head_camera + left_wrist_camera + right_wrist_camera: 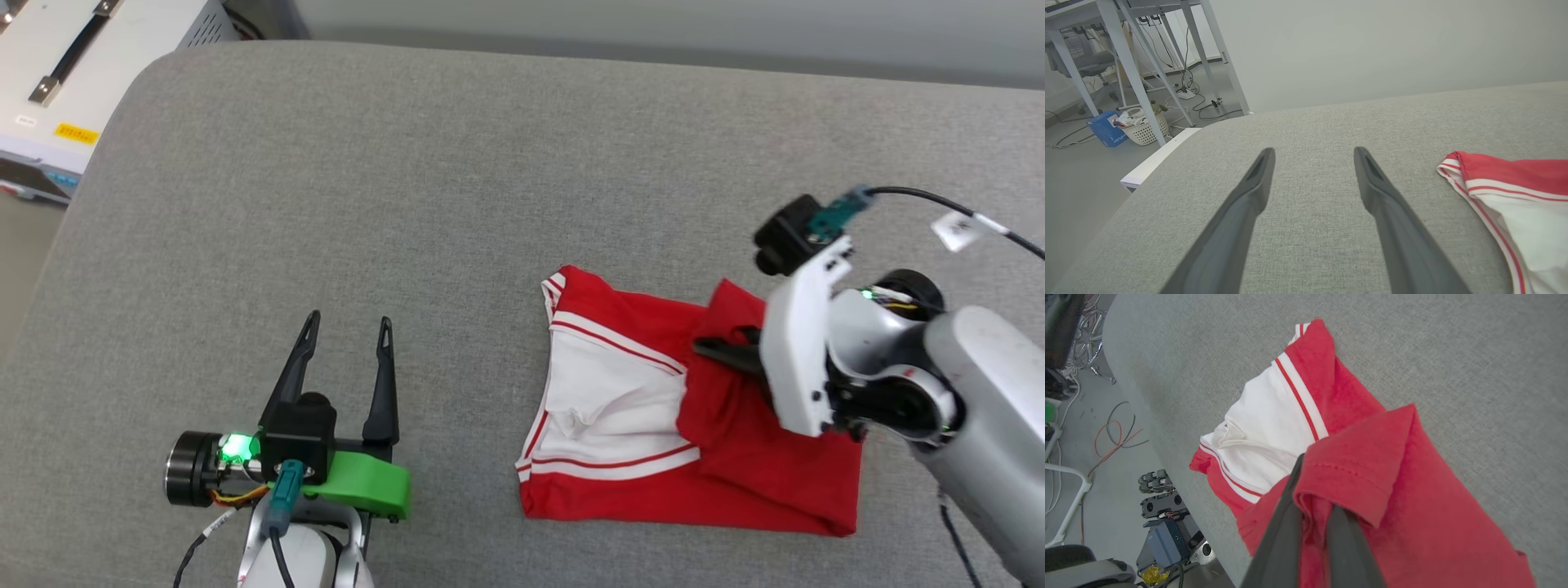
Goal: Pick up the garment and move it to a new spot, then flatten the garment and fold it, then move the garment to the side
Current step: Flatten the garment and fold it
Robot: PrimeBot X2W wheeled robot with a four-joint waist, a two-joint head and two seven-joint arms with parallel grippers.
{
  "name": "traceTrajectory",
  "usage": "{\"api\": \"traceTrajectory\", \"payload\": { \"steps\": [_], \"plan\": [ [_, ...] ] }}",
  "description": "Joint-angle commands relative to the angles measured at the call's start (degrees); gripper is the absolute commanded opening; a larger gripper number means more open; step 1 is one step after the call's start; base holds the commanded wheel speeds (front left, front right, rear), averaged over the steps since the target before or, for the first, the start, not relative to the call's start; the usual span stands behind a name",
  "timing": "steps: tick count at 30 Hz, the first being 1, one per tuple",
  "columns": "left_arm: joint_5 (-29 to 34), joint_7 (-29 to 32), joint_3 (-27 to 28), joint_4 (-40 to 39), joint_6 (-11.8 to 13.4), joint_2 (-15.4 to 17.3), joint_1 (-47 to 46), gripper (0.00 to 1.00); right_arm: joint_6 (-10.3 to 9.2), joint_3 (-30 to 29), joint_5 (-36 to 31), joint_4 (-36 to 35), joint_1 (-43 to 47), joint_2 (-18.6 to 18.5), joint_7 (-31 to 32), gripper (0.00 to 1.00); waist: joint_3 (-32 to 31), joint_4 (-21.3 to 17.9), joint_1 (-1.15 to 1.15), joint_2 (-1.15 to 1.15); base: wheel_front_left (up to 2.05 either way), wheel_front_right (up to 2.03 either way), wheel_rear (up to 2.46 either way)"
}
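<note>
The garment (pixel 694 425) is a red shirt with a white sleeve and red-and-white striped trim, lying partly folded on the grey cushion at centre right. My right gripper (pixel 722 349) is shut on a red hem flap of the garment (pixel 1355 473), held lifted over the rest of the cloth; the fingertips are wrapped in the fabric. My left gripper (pixel 347 327) stands open at lower left, apart from the shirt, with nothing between its fingers (pixel 1257 183). The garment's white sleeve edge (pixel 1515 204) lies to that gripper's right.
The grey cushion (pixel 408 204) is wide and bare to the left and back. A white cabinet (pixel 73 73) stands beyond its far left corner. Table legs, cables, a white basket (pixel 1143 128) and a blue box sit on the floor past the edge.
</note>
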Motion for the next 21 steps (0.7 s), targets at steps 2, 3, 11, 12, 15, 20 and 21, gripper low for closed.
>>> {"api": "traceTrajectory", "payload": {
  "steps": [2, 3, 11, 12, 15, 20, 21],
  "plan": [
    [0.3, -0.3, 0.4, 0.0, -0.5, -0.6, -1.5, 1.00, -0.03, 2.7, -0.6, 2.2, -2.6, 1.7, 0.0, 0.00, 1.4, 1.1, 0.00, 0.00, 0.00, 0.00, 0.00],
    [0.4, -0.3, 0.5, 0.0, -0.6, -0.7, -1.7, 1.00, -0.03, 4.1, -0.8, 3.4, -3.5, 2.6, -0.1, 0.00, 1.6, 1.3, 0.00, 0.00, 0.00, 0.00, 0.00],
    [0.9, -0.3, 0.8, 0.1, -1.0, -1.6, -2.9, 1.00, -0.03, 12.4, -1.3, 13.4, -6.2, 7.8, -4.4, 0.00, 3.3, 1.8, 0.00, 0.00, 0.00, 0.00, 0.00],
    [1.0, -0.3, 0.9, 0.1, -1.0, -1.6, -3.0, 1.00, -0.03, 13.2, -1.3, 14.3, -6.3, 8.0, -5.1, 0.00, 3.4, 1.8, 0.00, 0.00, 0.00, 0.00, 0.00],
    [1.1, -0.3, 1.0, 0.3, -1.1, -1.8, -3.2, 1.00, -0.03, 15.4, -1.5, 16.5, -6.9, 8.3, -7.8, 0.00, 3.5, 1.6, 0.00, 0.00, 0.00, 0.00, 0.00],
    [1.3, -0.3, 1.5, 0.7, -1.2, -1.7, -2.5, 1.00, -0.03, 17.0, -1.1, 14.8, -7.9, 5.9, -15.5, 1.00, 1.8, 0.9, 0.00, 0.00, 0.00, 0.00, 0.00],
    [1.3, -0.3, 1.7, 0.8, -1.2, -1.6, -2.2, 1.00, -0.03, 16.8, -0.9, 13.8, -7.9, 5.1, -17.1, 1.00, 1.4, 0.7, 0.00, 0.00, 0.00, 0.00, 0.00]
  ]
}}
